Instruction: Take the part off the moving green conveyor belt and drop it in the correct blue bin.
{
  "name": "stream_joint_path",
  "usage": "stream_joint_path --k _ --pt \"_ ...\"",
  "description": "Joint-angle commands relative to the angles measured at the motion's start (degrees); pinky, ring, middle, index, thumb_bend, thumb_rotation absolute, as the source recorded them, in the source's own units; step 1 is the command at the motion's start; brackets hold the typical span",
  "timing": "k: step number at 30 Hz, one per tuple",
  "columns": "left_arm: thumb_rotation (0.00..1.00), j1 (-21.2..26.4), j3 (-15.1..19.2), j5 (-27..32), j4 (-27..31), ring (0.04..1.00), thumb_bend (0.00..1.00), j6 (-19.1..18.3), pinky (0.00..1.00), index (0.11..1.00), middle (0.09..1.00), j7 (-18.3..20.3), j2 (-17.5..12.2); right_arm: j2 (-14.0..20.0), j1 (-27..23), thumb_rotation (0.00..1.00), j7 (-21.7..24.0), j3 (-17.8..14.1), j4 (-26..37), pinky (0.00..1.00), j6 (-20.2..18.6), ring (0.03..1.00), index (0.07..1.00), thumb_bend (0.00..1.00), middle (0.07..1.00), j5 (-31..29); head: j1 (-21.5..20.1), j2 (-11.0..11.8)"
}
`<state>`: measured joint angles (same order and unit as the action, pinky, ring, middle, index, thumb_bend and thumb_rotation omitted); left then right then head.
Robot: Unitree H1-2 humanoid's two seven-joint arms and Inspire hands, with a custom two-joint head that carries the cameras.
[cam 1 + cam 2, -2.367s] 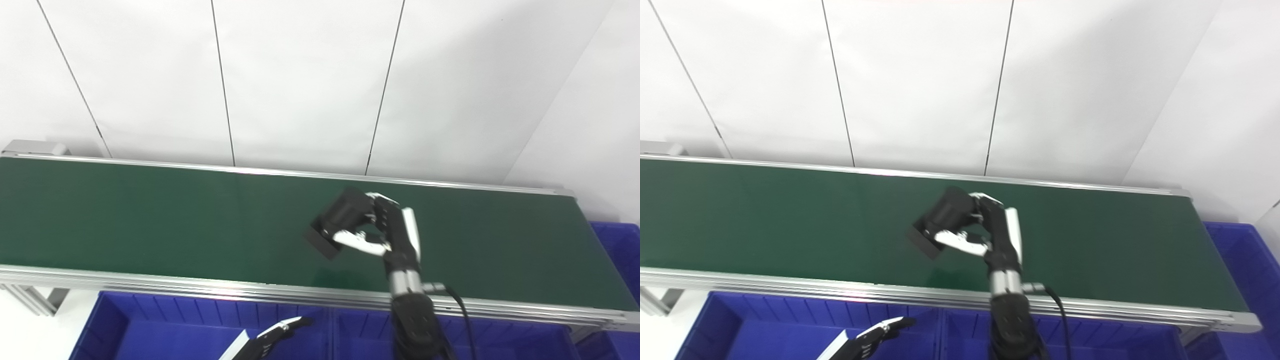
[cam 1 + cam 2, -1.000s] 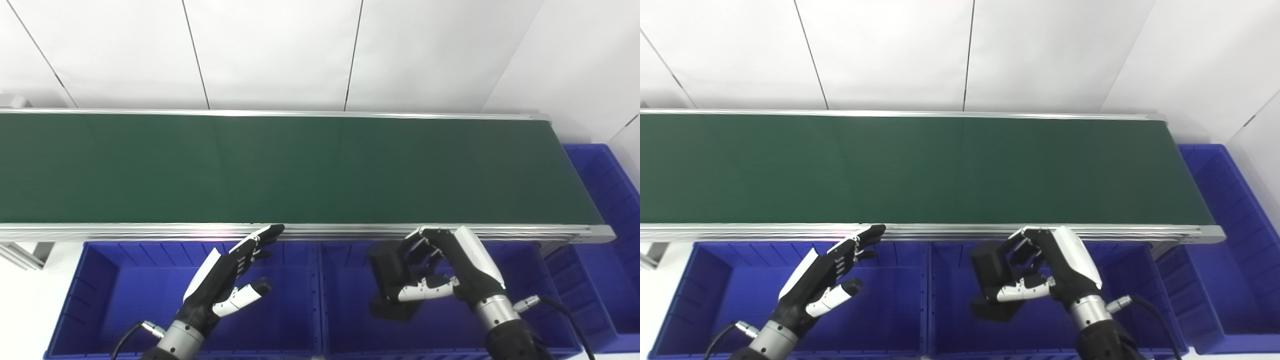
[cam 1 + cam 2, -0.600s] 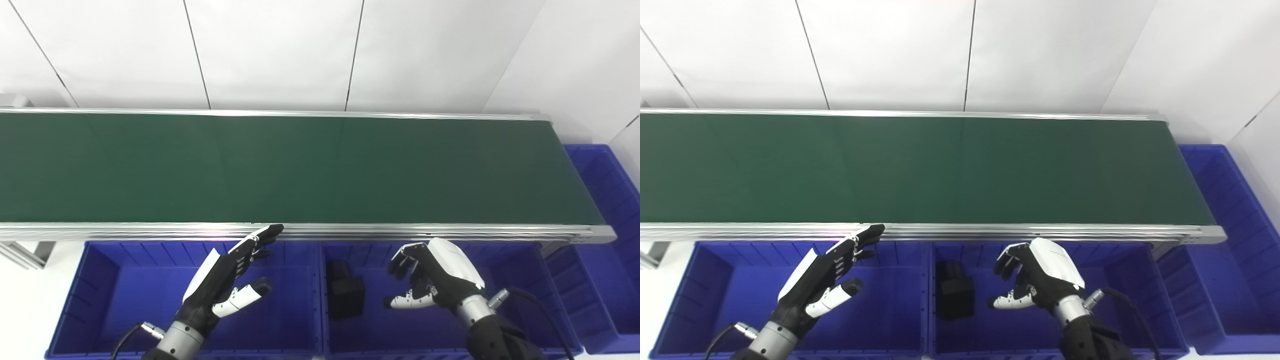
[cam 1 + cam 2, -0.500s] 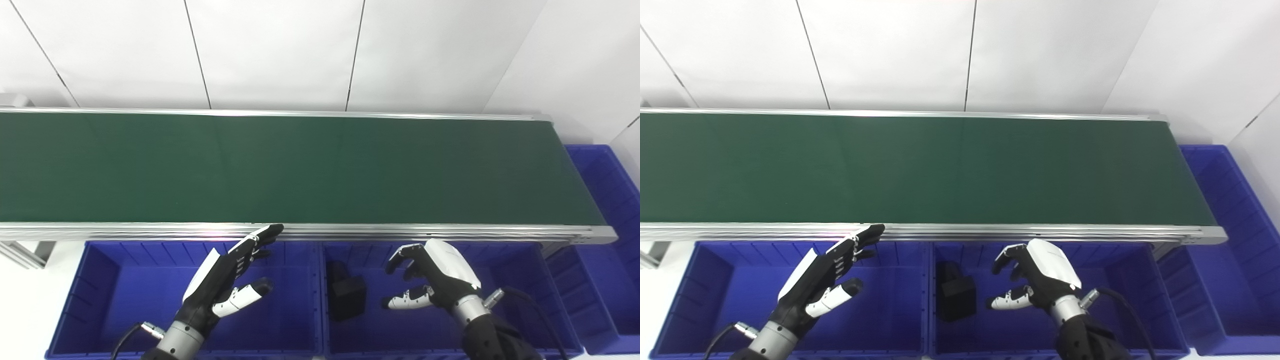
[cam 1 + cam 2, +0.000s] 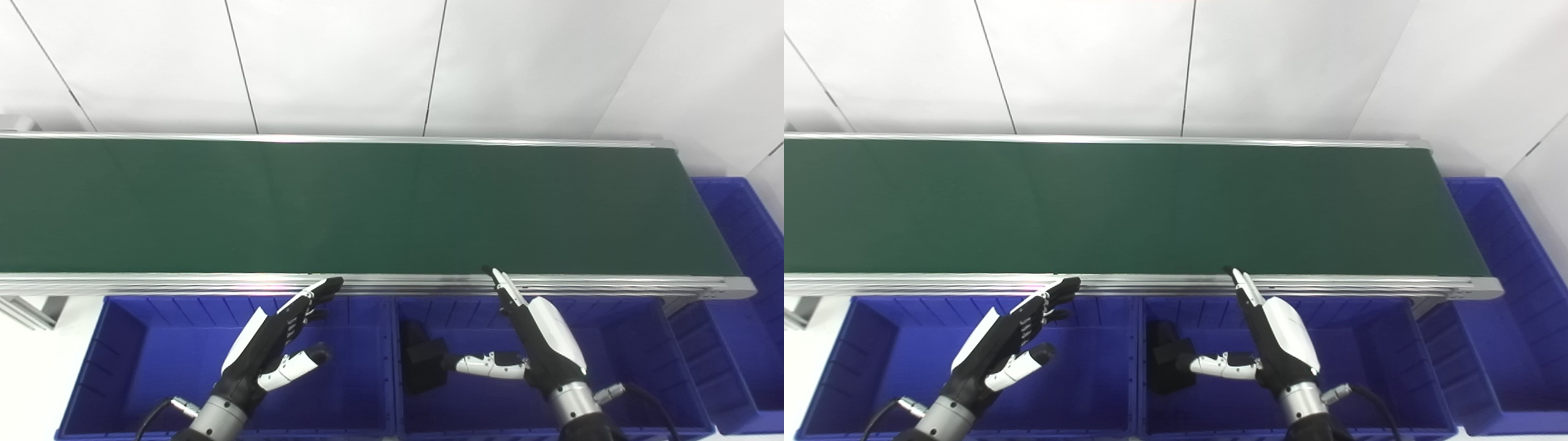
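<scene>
While spread flat above the middle bin [image 5: 637, 343], right hand [image 5: 539, 343] grips nothing, thumb pointing at the part [image 5: 422, 361], fingertips [image 5: 493, 277] over the belt's [image 5: 367, 202] near rail. Lies in that bin's left half, black, clear of the hand. Left hand [image 5: 269, 343] open too, fingers apart, above the left bin [image 5: 135, 367].

From the right eye: part [image 5: 1170, 361] against the bin's left wall, right hand [image 5: 1274, 349] splayed just beside it, left hand [image 5: 998, 349] likewise empty. Third bin [image 5: 1494, 257] past the belt's right end.
</scene>
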<state>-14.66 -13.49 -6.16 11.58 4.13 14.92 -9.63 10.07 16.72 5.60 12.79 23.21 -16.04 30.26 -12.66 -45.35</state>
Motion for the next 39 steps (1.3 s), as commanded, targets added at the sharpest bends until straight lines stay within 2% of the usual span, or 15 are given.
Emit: stream_joint_path --k 1,4,8,10,16,20,24,31,39 --pt "0.8 0.04 0.32 0.27 1.2 0.914 0.79 1.72 0.85 0.884 0.916 -0.35 -0.41 -1.03 1.14 0.54 -1.13 -0.78 2.62 0.82 3.83 0.957 1.0 0.87 1.0 -3.29 0.09 -0.03" --pt "0.79 -0.2 0.35 0.37 1.25 0.916 0.79 1.66 0.84 0.89 0.924 -0.47 -0.26 -2.45 3.11 0.61 -1.12 -0.79 3.15 0.83 6.09 0.959 1.0 0.88 1.0 -7.96 0.5 0.11" --pt "0.77 -0.23 0.28 1.29 0.68 0.939 0.78 2.24 0.86 0.908 0.951 -0.14 -0.2 -3.16 4.86 0.74 -0.8 -0.26 2.97 0.91 8.56 0.966 1.0 0.91 1.0 -11.4 1.4 0.58" --pt "0.76 -0.26 0.26 1.32 0.33 0.943 0.78 2.53 0.86 0.915 0.958 -0.28 -0.11 -3.17 5.1 0.76 -0.56 -0.09 2.61 0.93 9.0 0.969 1.0 0.91 1.0 -12.34 1.95 0.87" --pt "0.74 -0.58 0.48 0.61 -0.48 0.936 0.77 3.67 0.87 0.937 0.959 -1.43 0.81 -2.39 4.77 0.65 0.12 -0.36 0.17 0.91 11.99 0.951 1.0 0.83 0.981 -16.11 4.05 1.4" --pt "0.74 -0.81 0.58 0.22 -0.57 0.938 0.77 3.84 0.88 0.946 0.959 -2.28 1.38 -1.71 4.38 0.59 0.43 -0.3 -0.87 0.89 13.02 0.927 0.994 0.82 0.953 -16.8 4.61 1.61" --pt "0.74 -1.31 0.54 -0.15 -0.36 0.939 0.76 3.62 0.87 0.952 0.96 -3.02 1.73 -1.02 4.26 0.56 1.02 -0.08 -1.17 0.82 12.47 0.889 0.958 0.81 0.94 -16.48 5.56 2.26" --pt "0.74 -1.75 0.52 -0.1 -1.33 0.942 0.76 3.98 0.88 0.952 0.958 -3.29 2.24 -0.92 3.91 0.49 0.85 -0.36 -2.39 0.84 12.96 0.888 0.957 0.82 0.942 -16.83 6.13 3.66" --pt "0.7 -1.49 0.63 0.1 -3.48 0.946 0.74 5.82 0.87 0.954 0.959 -3.26 2.31 -0.66 3.51 0.4 0.54 -0.33 -3.85 0.83 15.32 0.872 0.952 0.8 0.926 -17.23 6.33 3.93"
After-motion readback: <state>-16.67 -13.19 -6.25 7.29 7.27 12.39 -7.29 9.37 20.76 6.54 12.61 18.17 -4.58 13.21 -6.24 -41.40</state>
